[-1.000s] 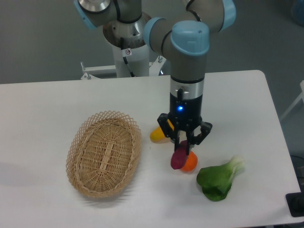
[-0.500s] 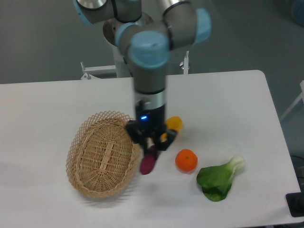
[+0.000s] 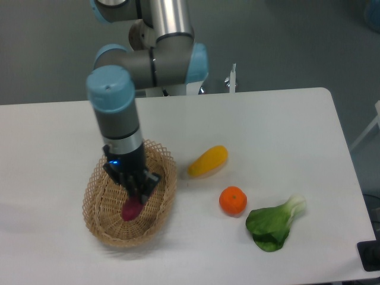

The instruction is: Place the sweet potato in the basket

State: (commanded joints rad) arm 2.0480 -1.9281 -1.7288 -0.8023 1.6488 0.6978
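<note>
A: What's the pincer (image 3: pixel 136 191) doing?
B: It's clamped on the upper end of the potato (image 3: pixel 131 209), lower left of the frame, over the basket (image 3: pixel 104 172). The tuber hangs down inside the rim; I can't tell if its tip touches the weave.
A: How should it handle?
B: Probably light, firm and smooth-skinned. Its tapered ends could slip, so a hold nearer the thick middle seems safer.
A: Anything around?
B: A yellow vegetable (image 3: pixel 208 161) at centre, an orange (image 3: pixel 233 200) and a leafy green (image 3: pixel 272 224) to the lower right, the yellow one close beside the basket, the others well apart from it.
</note>
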